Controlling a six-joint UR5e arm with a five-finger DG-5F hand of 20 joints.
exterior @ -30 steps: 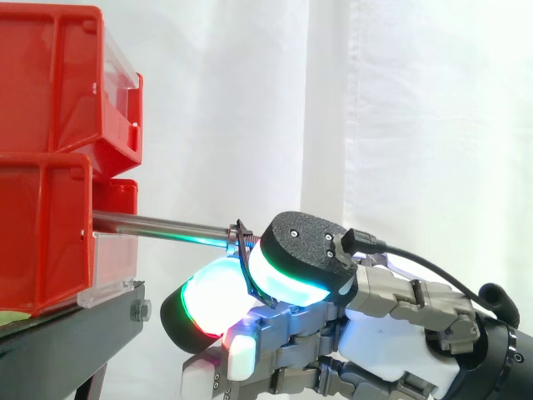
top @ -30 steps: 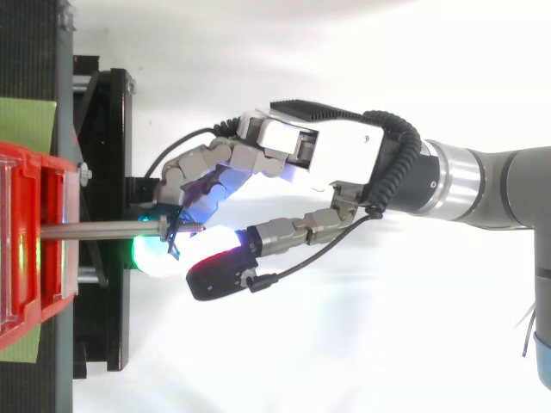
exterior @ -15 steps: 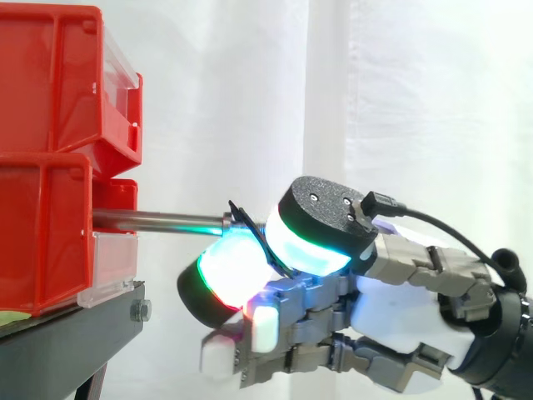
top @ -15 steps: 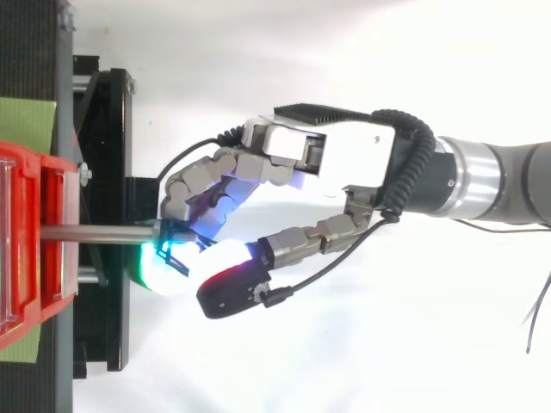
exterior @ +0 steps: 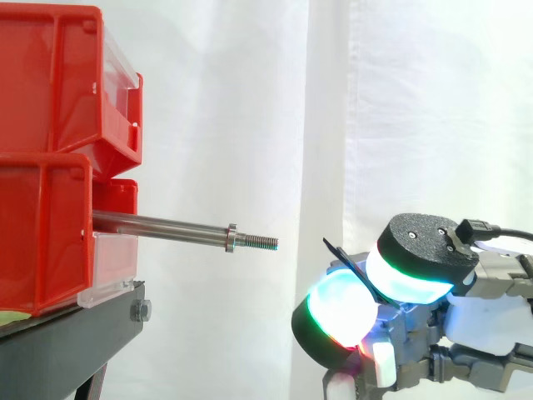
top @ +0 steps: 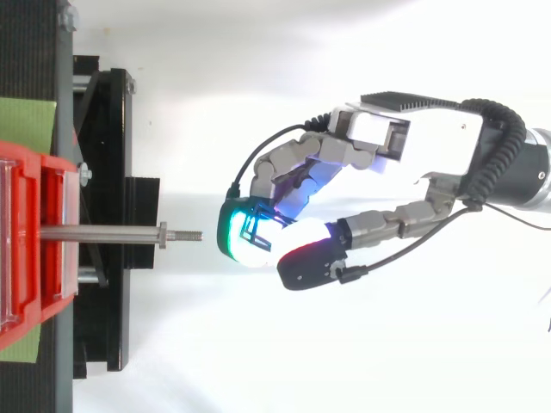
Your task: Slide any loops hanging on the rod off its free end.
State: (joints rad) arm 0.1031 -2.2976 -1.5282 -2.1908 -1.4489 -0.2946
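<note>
your rod (exterior: 166, 225) sticks out of the red bins (exterior: 46, 242) bare: nothing hangs on it, right out to its threaded free end (exterior: 260, 242). the black loop (top: 252, 229) is off it, pinched between the glowing fingertips (exterior: 337, 304) of the hand (top: 430, 142), which hangs well apart from the rod's tip and a little below it. by the look of it the sliding is done; at most, letting the loop go is left.
</note>
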